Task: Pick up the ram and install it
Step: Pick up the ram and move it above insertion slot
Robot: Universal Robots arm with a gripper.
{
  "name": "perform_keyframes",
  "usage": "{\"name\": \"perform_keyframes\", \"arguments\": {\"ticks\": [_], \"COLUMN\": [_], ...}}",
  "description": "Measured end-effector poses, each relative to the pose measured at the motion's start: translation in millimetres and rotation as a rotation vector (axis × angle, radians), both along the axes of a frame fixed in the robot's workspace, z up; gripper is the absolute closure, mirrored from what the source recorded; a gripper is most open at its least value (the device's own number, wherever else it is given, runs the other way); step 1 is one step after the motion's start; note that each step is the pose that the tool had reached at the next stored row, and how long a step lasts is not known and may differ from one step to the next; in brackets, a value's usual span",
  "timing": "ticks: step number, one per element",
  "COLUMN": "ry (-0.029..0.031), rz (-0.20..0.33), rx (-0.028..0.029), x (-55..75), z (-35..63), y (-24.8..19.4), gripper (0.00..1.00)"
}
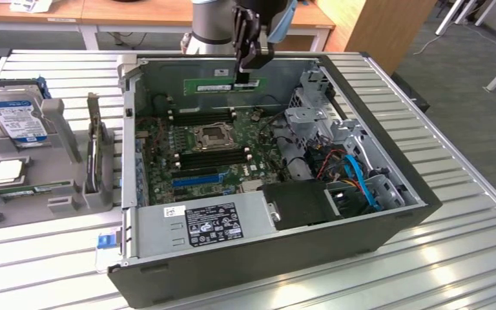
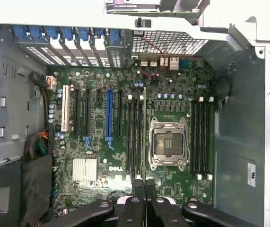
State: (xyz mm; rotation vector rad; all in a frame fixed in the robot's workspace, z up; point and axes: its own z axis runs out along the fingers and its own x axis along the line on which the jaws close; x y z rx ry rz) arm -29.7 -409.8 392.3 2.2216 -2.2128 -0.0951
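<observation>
The ram (image 1: 209,84) hangs in the gripper (image 1: 242,78) over the far end of the computer case (image 1: 274,271), a parts holder (image 1: 65,132) beside it on the exterior view's left.

One ram (image 1: 209,85) held, one hard drive (image 1: 17,119), one computer case (image 1: 274,271).

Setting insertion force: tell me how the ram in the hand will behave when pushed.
The ram is probably stiff: it juts level from the hand without sagging. Likely light: one narrow pinch holds it. Edge-on it looks thin; sideways pressure might crack it.
</observation>
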Motion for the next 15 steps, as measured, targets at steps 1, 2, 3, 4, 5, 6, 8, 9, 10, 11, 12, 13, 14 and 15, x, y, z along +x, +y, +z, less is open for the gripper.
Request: {"name": "perform_keyframes", "arguments": {"ticks": [1, 2, 3, 4, 5, 6, 8, 9, 10, 11, 12, 13, 14, 15], "ry": [0.0000, 0.0000, 0.0000, 0.0001, 0.0000, 0.0001, 0.0000, 0.0000, 0.0000, 0.0000, 0.0000, -0.0001, 0.0000, 0.0000], "rz": [0.000, 0.000, 0.000, 0.000, 0.000, 0.000, 0.000, 0.000, 0.000, 0.000, 0.000, 0.000, 0.000, 0.000], "rx": [0.0000, 0.0000, 0.0000, 0.0000, 0.0000, 0.0000, 0.0000, 0.0001, 0.0003, 0.0007, 0.0011, 0.0015, 0.0017, 0.0018], "x": [0.0, 0.0, 0.0, 0.0, 0.0, 0.0, 0.0, 0.0, 0.0, 0.0, 0.0, 0.0, 0.0, 0.0], "z": [-0.6, -1.1, -1.5, -2.0, -2.4, -2.8, -3.4, -3.8, -4.1, -4.4, -4.8, -5.2, -5.9, -7.0], "y": [0.0, 0.0, 0.0, 0.0, 0.0, 0.0, 0.0, 0.0, 0.0, 0.0, 0.0, 0.0, 0.0, 0.0], "gripper": [0.88, 0.88, 0.88, 0.88, 0.88, 0.88, 0.88, 0.88, 0.88, 0.88, 0.88, 0.88, 0.88, 0.88]}}
